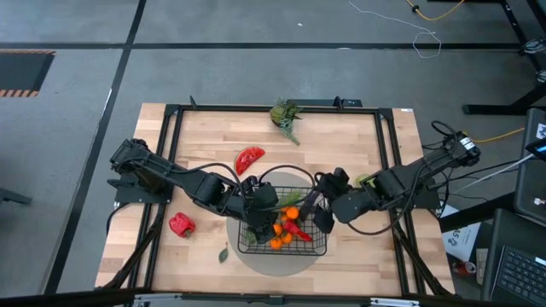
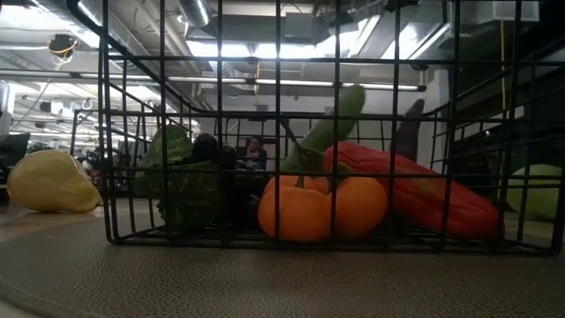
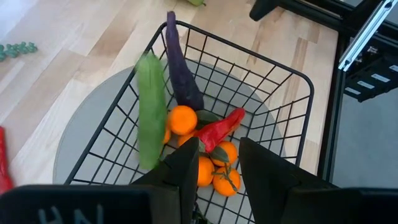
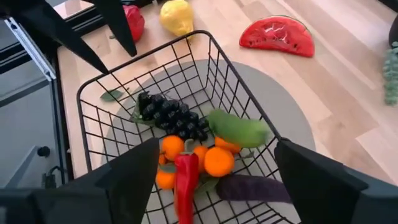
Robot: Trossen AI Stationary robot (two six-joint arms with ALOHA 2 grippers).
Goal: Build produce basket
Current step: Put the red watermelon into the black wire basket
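Currently, going left to right: red pepper lies loose on the bench at the left, well apart from the basket. Watermelon slice is on the bench, far of the basket. Left gripper hangs over the basket's left side, jaws open, holding nothing. Basket sits on a grey round mat near the bench's front edge. Inside it: dark grapes, oranges, red chili, green cucumber and purple eggplant. Right gripper hovers over the basket's right side, jaws spread wide, empty. Green pear is half hidden by the right arm.

Risks: both grippers crowd the same basket, so an arm-to-arm bump is likely if both move at once. Cucumber and eggplant lean up on the wire wall; a brush from either jaw could tip them out. A snag on the wire rim could drag the basket off the mat.

View differences: the low view shows a yellow fruit on the bench just left of the basket, which the left arm hides in the high view. Right wrist view shows the grapes clearly; left wrist view does not. The high view shows a leafy green sprig at the far edge.
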